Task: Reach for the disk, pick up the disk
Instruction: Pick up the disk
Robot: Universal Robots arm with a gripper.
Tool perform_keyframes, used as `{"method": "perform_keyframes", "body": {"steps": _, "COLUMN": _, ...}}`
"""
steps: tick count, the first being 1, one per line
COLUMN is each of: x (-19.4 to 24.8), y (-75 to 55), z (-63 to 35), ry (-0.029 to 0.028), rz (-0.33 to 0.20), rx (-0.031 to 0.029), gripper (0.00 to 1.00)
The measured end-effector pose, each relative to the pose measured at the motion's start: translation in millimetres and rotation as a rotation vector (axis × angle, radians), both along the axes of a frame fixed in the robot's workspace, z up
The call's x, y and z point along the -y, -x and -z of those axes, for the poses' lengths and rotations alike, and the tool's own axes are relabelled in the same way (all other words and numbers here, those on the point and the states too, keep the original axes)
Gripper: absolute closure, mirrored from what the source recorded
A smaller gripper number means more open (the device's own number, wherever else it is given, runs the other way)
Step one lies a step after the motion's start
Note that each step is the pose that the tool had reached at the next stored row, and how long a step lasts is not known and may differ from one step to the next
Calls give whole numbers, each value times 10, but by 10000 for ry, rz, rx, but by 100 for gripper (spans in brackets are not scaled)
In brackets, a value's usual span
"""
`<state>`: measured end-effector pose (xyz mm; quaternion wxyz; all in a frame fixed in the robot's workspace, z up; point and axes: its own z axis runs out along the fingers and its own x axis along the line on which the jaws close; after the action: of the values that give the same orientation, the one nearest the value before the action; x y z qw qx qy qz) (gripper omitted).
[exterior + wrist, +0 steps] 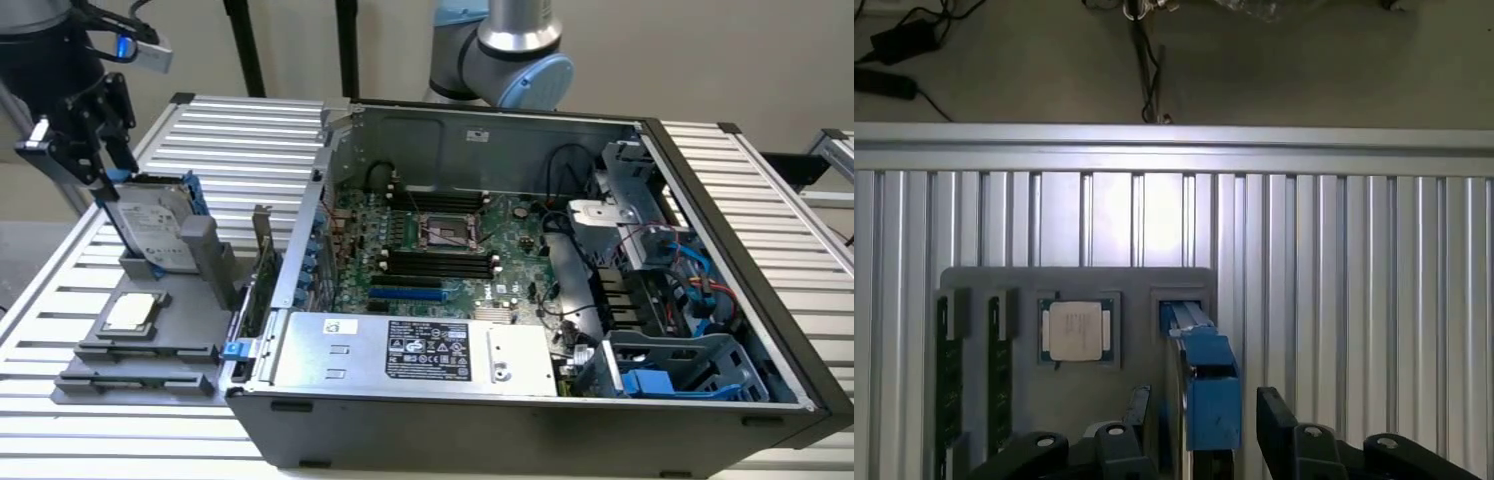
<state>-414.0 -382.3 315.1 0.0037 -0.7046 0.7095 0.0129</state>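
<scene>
Robot lab or workshop: open PC case (534,430) on metal slat desk (747,170), robot arm (514,50), cables (899,45) on floor.

Your disk (142,226) shows dull silver metal edged in glossy blue plastic; the tray (83,386) looks matt grey plastic, the table (747,170) ribbed bare metal.

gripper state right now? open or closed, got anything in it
Gripper: open, holding nothing, poised at the top edge of the upright disk, one jaw to each side, not closed on it.
</scene>
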Motion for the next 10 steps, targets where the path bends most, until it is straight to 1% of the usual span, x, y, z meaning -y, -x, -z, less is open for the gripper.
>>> {"method": "perform_keyframes", "body": {"steps": 6, "x": 0, "y": 29, "z": 100, "ry": -40, "rz": 24, "rx": 0, "gripper": 46}}
{"method": "perform_keyframes", "body": {"steps": 10, "x": -1, "y": 30, "z": 164, "ry": -119, "rz": 26, "rx": 1, "gripper": 46}}
